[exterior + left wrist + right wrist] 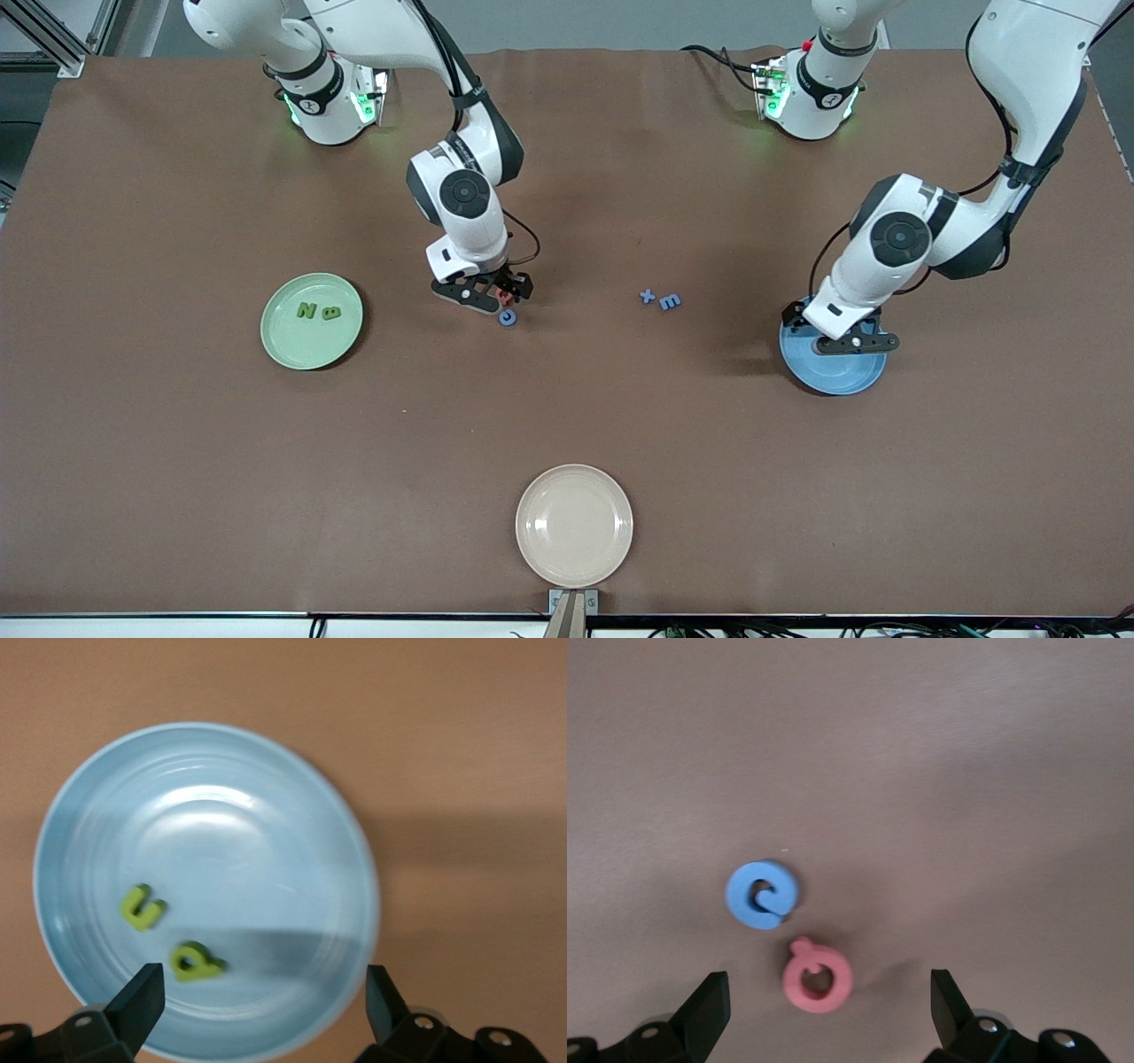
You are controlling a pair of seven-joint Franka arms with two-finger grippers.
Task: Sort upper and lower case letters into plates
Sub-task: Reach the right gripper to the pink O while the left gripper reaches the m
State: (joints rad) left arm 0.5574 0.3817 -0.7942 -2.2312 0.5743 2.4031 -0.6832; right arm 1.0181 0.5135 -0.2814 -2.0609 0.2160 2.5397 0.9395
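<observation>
- Left end effector (257,1014) over the blue plate (833,365) at the left arm's end of the tabletop (567,425); fingers (137,1001) spread wide, nothing between them.
- Inside the blue plate, seen from the left wrist: green u (142,907) and green p (195,962), just beside each other and apart, both lying flat.
- Right end effector (824,1014) low over the tabletop's middle, toward the right arm's end; fingers (709,1005) wide, gripping nothing.
- Beneath it, on the bare tabletop: blue e (763,895) and red Q (818,978), just beside each other, not touching as far as visible; Q between the open fingers, e just outside that gap.
- In the front view only the blue e shows clearly, just nearer the camera than the end effector; red Q mostly hidden under it.
- Blue x (648,297) and blue m (670,302) side by side on the tabletop, between the two arms, well apart from either plate.
- Pale green plate (311,320) toward the right arm's end, holding green N (306,311) and green B (331,313) next to each other.
- Beige plate (574,525) at the tabletop's near edge, nearest the front camera, nothing in it.
</observation>
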